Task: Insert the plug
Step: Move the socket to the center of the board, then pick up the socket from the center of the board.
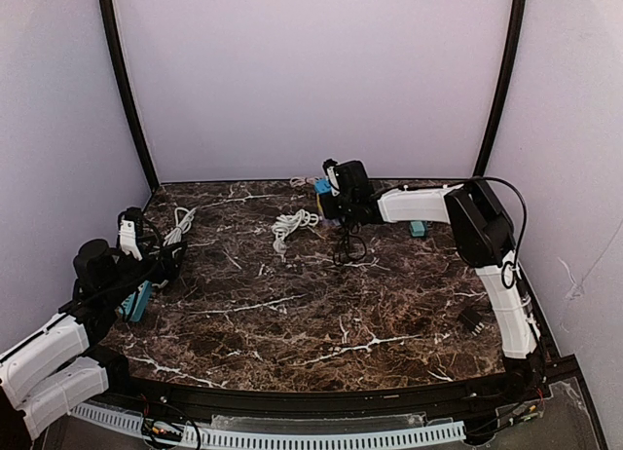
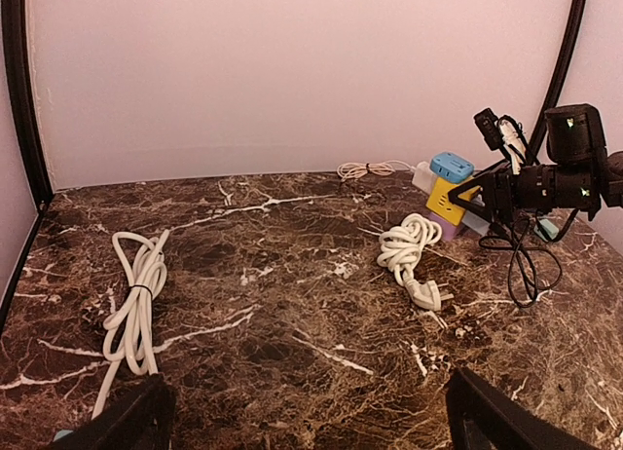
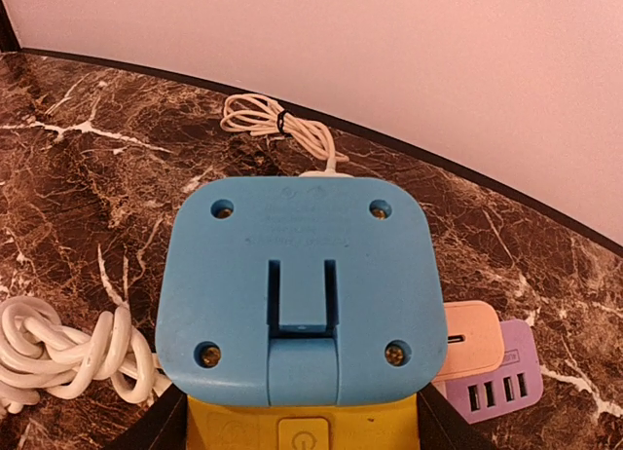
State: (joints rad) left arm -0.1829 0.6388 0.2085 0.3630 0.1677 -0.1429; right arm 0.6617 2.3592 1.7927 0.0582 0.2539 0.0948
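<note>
Right gripper [image 3: 295,432] grips the yellow-and-blue socket cube [image 3: 292,275], with the white plug cord [image 3: 68,357] coiled just beside it.

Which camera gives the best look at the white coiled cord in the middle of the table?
Left wrist: the whole cord shows, with its plug lying at the near end. The top view shows the coil small, its plug unclear. The right wrist catches only a few loops at its lower left, beside the blue cube.
</note>
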